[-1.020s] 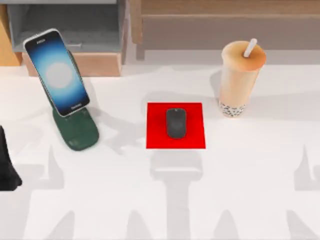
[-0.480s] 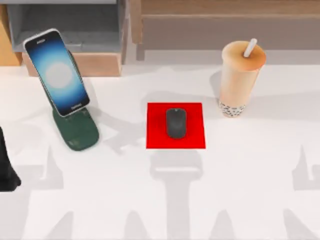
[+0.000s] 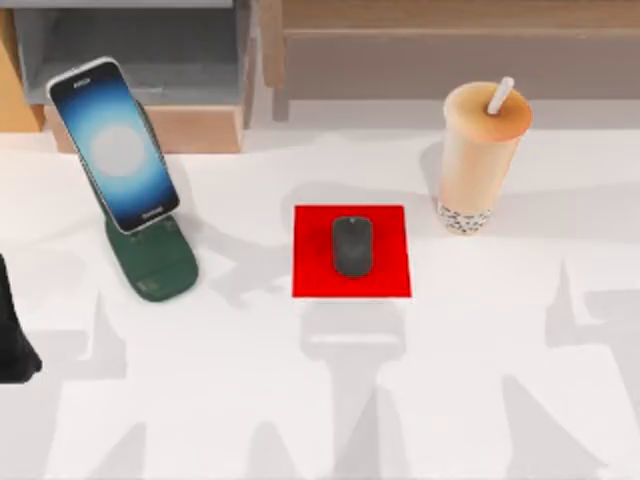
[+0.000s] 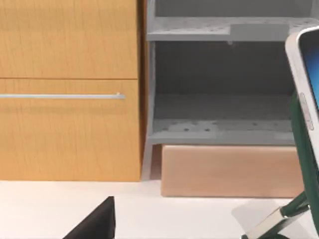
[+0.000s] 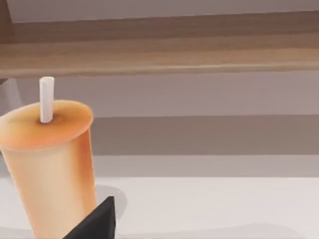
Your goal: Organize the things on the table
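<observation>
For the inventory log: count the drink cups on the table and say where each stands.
1. The bubble-tea cup stands upright at the table's far right, apart from the red mat.

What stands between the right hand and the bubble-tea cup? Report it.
Nothing visible: the tall beige bubble-tea cup with white straw stands upright on the white tabletop, close ahead of the right hand.

A flat red square mat (image 3: 352, 251) lies near the middle. At nine o'clock from it, well apart, stands a dark green phone stand (image 3: 152, 262). At eleven o'clock, a grey open shelf unit (image 4: 219, 89) rises above a pale wooden block (image 4: 229, 171), just beside an orange wooden cabinet (image 4: 70, 89) with a thin metal handle (image 4: 60, 96).
</observation>
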`<control>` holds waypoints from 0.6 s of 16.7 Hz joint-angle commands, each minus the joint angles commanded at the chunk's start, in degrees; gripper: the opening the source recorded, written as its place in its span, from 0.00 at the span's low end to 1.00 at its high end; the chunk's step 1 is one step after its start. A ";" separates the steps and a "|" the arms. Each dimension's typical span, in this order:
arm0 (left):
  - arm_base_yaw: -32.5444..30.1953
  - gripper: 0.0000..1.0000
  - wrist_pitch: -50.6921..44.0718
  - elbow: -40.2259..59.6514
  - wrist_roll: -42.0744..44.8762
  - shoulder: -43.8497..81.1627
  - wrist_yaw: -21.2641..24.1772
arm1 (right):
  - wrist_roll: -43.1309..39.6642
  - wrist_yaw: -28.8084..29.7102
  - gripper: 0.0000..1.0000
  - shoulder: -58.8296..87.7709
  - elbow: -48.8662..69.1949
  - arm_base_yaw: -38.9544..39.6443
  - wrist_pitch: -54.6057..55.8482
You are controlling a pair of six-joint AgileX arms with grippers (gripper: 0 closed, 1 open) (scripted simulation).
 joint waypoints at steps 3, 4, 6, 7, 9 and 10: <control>0.00 1.00 0.00 0.00 0.00 0.00 0.00 | 1.11 5.19 1.00 15.95 3.87 5.56 10.21; 0.00 1.00 0.00 0.00 0.00 0.00 0.00 | 1.34 6.94 1.00 21.46 5.34 7.43 13.87; 0.00 1.00 0.00 0.00 0.00 0.00 0.00 | 1.57 10.44 1.00 32.60 8.50 11.08 21.40; 0.00 1.00 0.00 0.00 0.00 0.00 0.00 | 1.57 12.16 1.00 38.14 10.10 12.81 25.19; 0.00 1.00 0.00 0.00 0.00 0.00 0.00 | 1.38 15.49 1.00 48.91 13.22 15.96 32.62; 0.00 1.00 0.00 0.00 0.00 0.00 0.00 | 1.21 17.10 1.00 54.08 14.69 17.32 36.21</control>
